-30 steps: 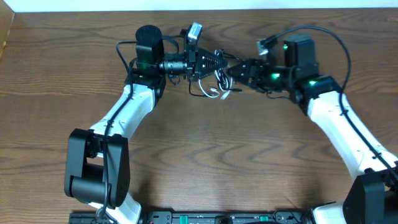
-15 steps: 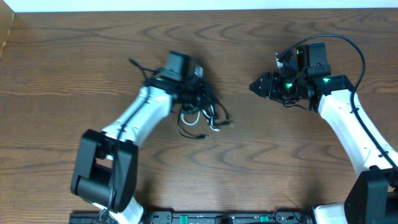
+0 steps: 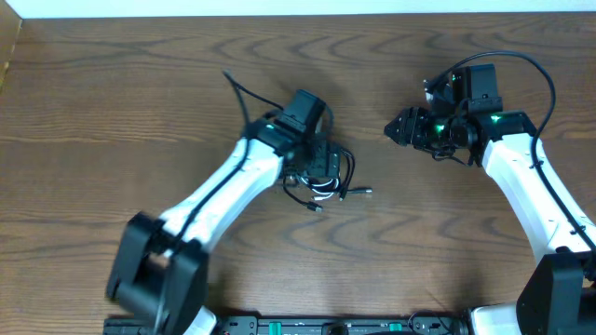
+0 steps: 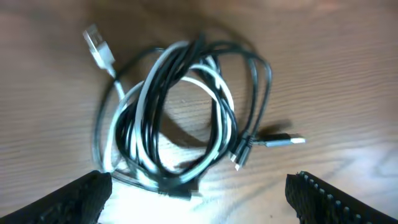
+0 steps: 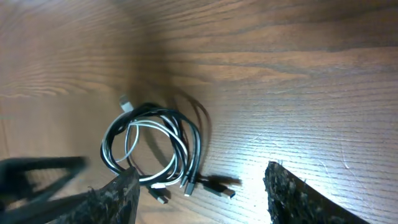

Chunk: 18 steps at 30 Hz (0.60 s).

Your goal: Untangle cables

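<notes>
A thin white cord (image 4: 221, 87) and a thin black cord (image 4: 267, 78) lie wound together in one loose coil on the brown wooden table (image 3: 112, 102), near the centre of the overhead frame. A flat white plug (image 4: 99, 50) sticks out at the upper left of the left wrist view, and a silver-tipped plug (image 4: 283, 141) at its right. The left gripper (image 4: 199, 186) hovers over the coil, jaws wide apart. The right gripper (image 3: 396, 129) sits in the upper right, well apart from the cords, jaws apart and empty.

One white cable (image 4: 219, 87), one black cable (image 4: 266, 81), brown wood-grain table (image 4: 336, 74)
</notes>
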{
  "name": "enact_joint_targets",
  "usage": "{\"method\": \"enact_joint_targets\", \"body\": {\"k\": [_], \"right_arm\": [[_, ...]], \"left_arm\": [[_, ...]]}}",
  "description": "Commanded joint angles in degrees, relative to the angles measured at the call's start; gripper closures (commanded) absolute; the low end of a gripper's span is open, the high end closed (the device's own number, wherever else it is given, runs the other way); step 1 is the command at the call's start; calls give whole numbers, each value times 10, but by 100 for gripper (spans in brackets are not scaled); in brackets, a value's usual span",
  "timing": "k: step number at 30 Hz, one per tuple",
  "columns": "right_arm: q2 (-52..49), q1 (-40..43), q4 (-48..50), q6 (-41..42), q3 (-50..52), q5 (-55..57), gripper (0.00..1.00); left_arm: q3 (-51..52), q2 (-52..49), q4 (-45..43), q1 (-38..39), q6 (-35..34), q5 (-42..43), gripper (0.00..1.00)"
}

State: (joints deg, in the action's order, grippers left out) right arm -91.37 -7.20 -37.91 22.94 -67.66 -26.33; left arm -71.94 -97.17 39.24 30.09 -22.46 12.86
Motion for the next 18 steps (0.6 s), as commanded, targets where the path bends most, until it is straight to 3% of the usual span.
{"method": "enact_joint_targets", "body": {"k": [1,8,18], "right_arm": [[0,-1,-1,-12,1,6,39],[0,-1,-14,-29,1,8,37],[0,-1,-36,-40,1,36,37]], "left_arm": [[-21,63,21,-12,62,-18,6],[-13,46,6,-39,107,-18,13],[-13,-74,-80,-46,221,-18,41]]}}
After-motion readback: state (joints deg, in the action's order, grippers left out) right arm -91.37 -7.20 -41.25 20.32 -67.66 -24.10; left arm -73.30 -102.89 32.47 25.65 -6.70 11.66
